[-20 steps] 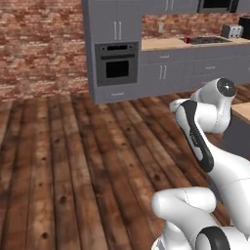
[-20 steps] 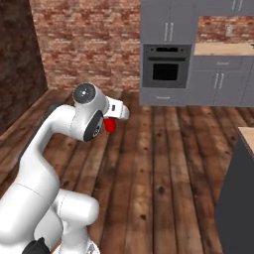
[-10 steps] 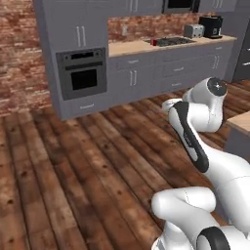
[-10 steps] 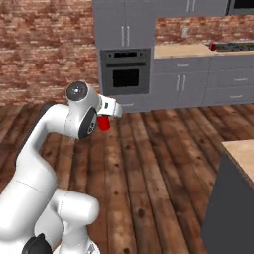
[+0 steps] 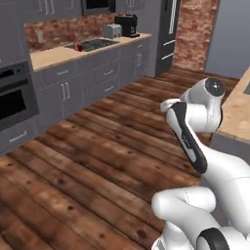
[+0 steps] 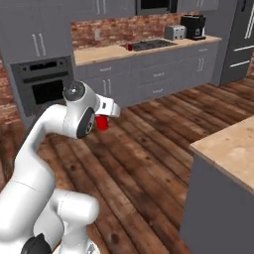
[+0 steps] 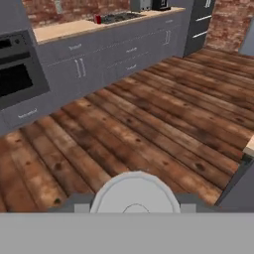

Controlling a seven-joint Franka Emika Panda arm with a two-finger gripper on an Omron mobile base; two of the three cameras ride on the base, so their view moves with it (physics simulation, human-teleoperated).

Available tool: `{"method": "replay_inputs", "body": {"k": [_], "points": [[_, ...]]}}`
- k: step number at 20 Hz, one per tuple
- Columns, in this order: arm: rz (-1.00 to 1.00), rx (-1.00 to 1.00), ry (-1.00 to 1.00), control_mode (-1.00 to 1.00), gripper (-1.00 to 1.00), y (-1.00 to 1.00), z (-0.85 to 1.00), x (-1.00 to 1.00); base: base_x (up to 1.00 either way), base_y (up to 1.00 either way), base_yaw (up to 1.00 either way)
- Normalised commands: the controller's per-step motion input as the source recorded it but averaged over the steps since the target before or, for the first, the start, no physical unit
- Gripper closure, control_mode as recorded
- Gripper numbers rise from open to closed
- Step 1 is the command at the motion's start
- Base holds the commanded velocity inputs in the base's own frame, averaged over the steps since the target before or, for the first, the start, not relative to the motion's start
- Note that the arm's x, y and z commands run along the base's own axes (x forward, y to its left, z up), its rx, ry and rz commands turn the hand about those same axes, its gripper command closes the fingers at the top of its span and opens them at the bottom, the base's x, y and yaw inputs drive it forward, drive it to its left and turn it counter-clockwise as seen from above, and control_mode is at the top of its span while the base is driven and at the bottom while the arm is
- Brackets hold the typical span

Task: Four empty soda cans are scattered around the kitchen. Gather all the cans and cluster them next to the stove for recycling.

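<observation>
Floor looked like dark stained wood planks with visible grain and knots, a slight sheen. Back wall read as rough red brick, matt. Counter top appeared as pale, smooth, light wood or laminate; island top looked the same. Cabinet fronts were flat grey, matt, with thin metallic handles. Stove was dark, faintly glossy. Held soda can was plain red; its top showed smooth silver-grey metal. Arm shell was glossy white plastic.
</observation>
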Motion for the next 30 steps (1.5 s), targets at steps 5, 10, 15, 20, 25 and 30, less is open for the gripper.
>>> {"method": "replay_inputs", "body": {"k": [5, 10, 15, 20, 25, 30], "points": [[0.0, 0.0, 0.0, 1.0, 1.0, 0.0, 0.0, 0.0, 1.0, 1.0, -0.6], [0.0, 0.0, 0.0, 1.0, 1.0, 0.0, 0.0, 0.0, 1.0, 1.0, -0.56], [0.0, 0.0, 0.0, 1.0, 1.0, 0.0, 0.0, 0.0, 1.0, 1.0, -0.54], [0.0, 0.0, 0.0, 1.0, 1.0, 0.0, 0.0, 0.0, 1.0, 1.0, -0.47], [0.0, 0.0, 0.0, 1.0, 1.0, 0.0, 0.0, 0.0, 1.0, 0.72, 0.04], [0.0, 0.0, 0.0, 1.0, 1.0, 0.0, 0.0, 0.0, 1.0, 0.12, 0.39]]}}
